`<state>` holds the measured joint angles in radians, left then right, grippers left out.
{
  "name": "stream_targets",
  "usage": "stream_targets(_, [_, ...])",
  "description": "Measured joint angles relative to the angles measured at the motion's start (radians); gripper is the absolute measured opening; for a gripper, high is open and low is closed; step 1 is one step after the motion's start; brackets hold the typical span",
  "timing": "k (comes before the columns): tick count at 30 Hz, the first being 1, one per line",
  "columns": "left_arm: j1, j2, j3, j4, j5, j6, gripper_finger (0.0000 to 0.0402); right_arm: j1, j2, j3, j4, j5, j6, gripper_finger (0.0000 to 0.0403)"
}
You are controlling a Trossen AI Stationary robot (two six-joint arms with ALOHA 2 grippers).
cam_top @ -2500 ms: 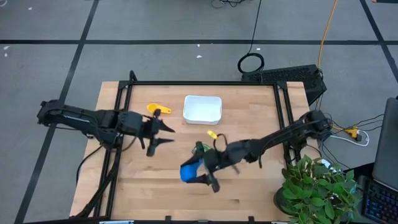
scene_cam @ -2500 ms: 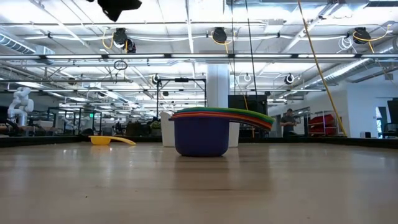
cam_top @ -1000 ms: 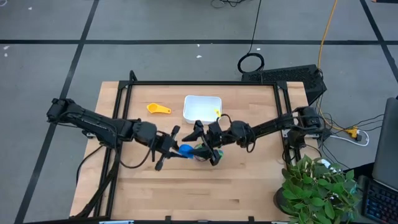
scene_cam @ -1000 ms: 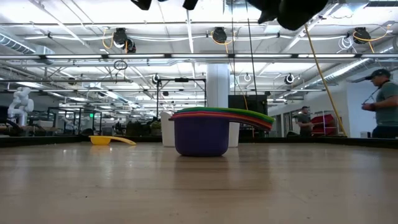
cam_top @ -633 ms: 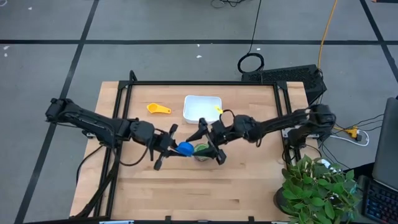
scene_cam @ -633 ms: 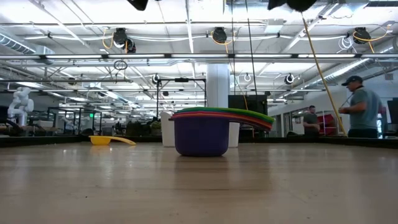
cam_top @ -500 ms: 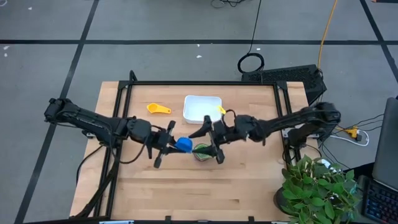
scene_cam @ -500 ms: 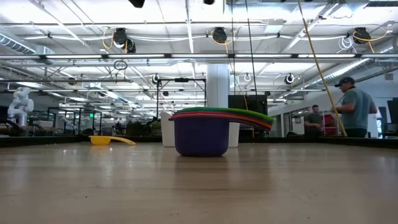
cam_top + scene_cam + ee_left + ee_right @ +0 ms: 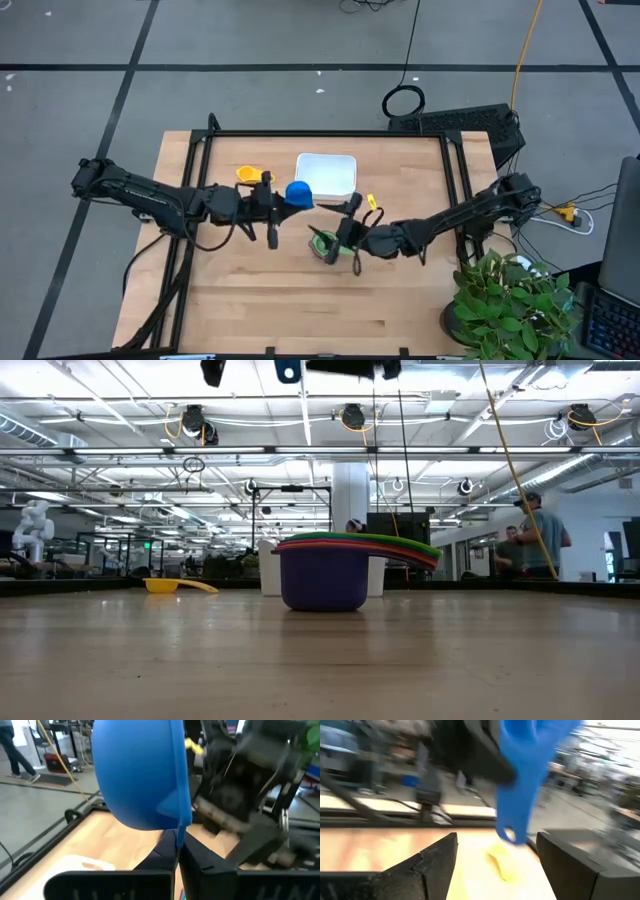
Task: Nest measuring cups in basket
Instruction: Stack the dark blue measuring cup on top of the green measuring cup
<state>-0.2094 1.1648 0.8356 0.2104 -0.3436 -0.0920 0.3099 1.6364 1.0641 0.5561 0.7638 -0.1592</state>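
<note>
My left gripper (image 9: 279, 196) is raised between the yellow cup (image 9: 247, 174) and the white basket (image 9: 327, 174), shut on the blue cup (image 9: 298, 192). The other cups stand nested on the table as a stack (image 9: 322, 243); in the low view the navy cup (image 9: 323, 582) is at the bottom, with green, orange and red handles fanned on top. My right gripper (image 9: 340, 237) hovers open over the stack's right side, above table level. The yellow cup (image 9: 172, 586) lies alone on the wood. The right wrist view shows the blue cup (image 9: 524, 765) ahead of my right gripper (image 9: 495, 865). My left gripper pinches the blue cup's flat handle (image 9: 178, 834) between its two fingers (image 9: 205, 860), seen edge-on in the left wrist view. The round bowl (image 9: 137, 770) sits above the fingertips. The cup is lifted clear of the table.
The black frame rails (image 9: 320, 133) border the tabletop. A potted plant (image 9: 510, 300) stands at the near right corner. Bare wood (image 9: 270, 310) lies along the near edge. People stand far off in the room (image 9: 535, 535).
My left gripper, holding the blue cup, has risen and moved from beside the stack toward the far edge, ending next to the basket's left end. My right gripper has stayed open near the stack and moved toward the far edge. The stack has not moved.
</note>
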Motion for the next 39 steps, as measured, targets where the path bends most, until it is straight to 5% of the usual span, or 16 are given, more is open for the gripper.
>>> stream_targets(5, [0.001,0.0,0.0,0.024,-0.039,-0.004,0.0007,-0.003,0.068,0.0,0.105,0.146,-0.018,0.0265])
stream_targets(14, [0.002,0.046,-0.001,0.018,-0.165,-0.033,0.0007,-0.027,0.131,0.0,0.325,0.178,-0.111,0.0265])
stream_targets(28, [0.019,0.16,-0.001,0.162,-0.191,-0.08,0.0008,-0.08,0.137,0.0,0.324,0.185,-0.089,0.0261])
stream_targets(39, [0.02,0.16,0.0,0.165,-0.204,-0.096,0.0005,-0.079,0.138,0.0,0.332,0.193,-0.093,0.0139])
